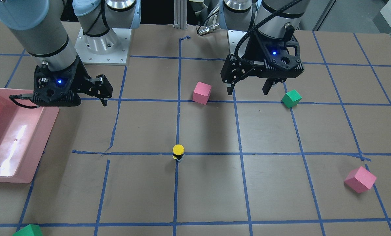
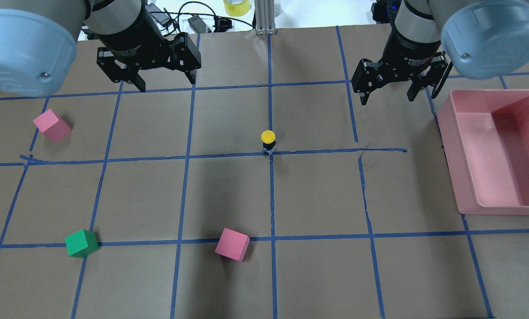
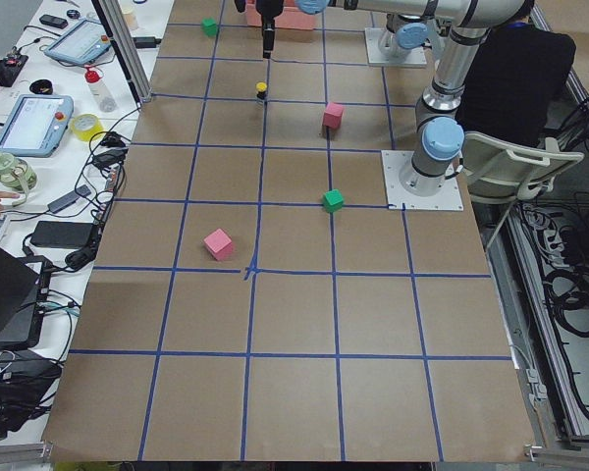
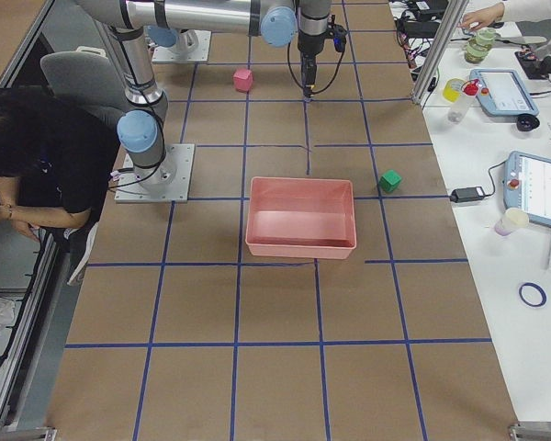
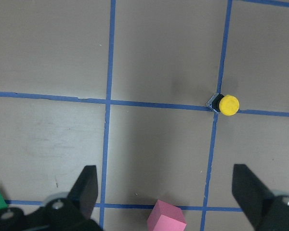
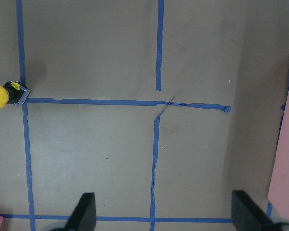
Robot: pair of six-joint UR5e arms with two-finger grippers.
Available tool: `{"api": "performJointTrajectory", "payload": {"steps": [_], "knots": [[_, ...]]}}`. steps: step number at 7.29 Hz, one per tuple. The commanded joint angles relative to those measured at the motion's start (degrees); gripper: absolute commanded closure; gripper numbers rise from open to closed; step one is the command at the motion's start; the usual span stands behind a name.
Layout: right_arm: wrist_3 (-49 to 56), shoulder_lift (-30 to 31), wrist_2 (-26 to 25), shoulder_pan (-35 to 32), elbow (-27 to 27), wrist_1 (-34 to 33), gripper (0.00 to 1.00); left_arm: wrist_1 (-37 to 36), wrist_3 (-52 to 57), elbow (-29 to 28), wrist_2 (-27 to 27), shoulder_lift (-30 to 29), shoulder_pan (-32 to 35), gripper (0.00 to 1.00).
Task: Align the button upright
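Currently the button (image 2: 268, 141) stands upright at the table's centre, on a crossing of the blue tape lines (image 2: 229, 156). Its long axis is vertical: yellow cap on top, black body beneath, grey base down on the tape. Nothing touches it.

Left gripper (image 2: 166, 84) hangs above the table to the robot's left of the button, well apart from it. Its fingers are spread wide and hold nothing.

Right gripper (image 2: 386, 97) hangs likewise near the pink bin (image 2: 495, 93), fingers parted and empty.

One pink cube (image 2: 232, 244) and one green cube (image 2: 81, 243) sit on the robot's near side, and another pink cube (image 2: 51, 125) lies off to its left.
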State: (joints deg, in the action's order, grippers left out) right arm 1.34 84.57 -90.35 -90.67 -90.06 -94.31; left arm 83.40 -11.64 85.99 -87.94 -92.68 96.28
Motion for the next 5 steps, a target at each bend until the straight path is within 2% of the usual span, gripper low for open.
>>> {"api": "performJointTrajectory", "payload": {"steps": [1, 3, 4, 5], "knots": [[0.0, -0.1, 0.0, 0.1, -0.2, 0.0, 0.00, -1.1, 0.1, 2.9, -0.6, 0.6, 0.1, 0.00], [0.1, 0.1, -0.1, 0.4, 0.1, 0.0, 0.00, -7.2, 0.0, 5.2, -0.9, 1.2, 0.1, 0.00], [0.1, 0.2, -0.1, 0.6, 0.1, 0.0, 0.00, -6.5, 0.3, 5.3, -1.7, 2.3, 0.1, 0.00], [0.2, 0.1, 0.0, 0.6, 0.1, -0.1, 0.00, -7.3, 0.2, 6.0, -6.3, 2.3, 0.1, 0.00]]}}
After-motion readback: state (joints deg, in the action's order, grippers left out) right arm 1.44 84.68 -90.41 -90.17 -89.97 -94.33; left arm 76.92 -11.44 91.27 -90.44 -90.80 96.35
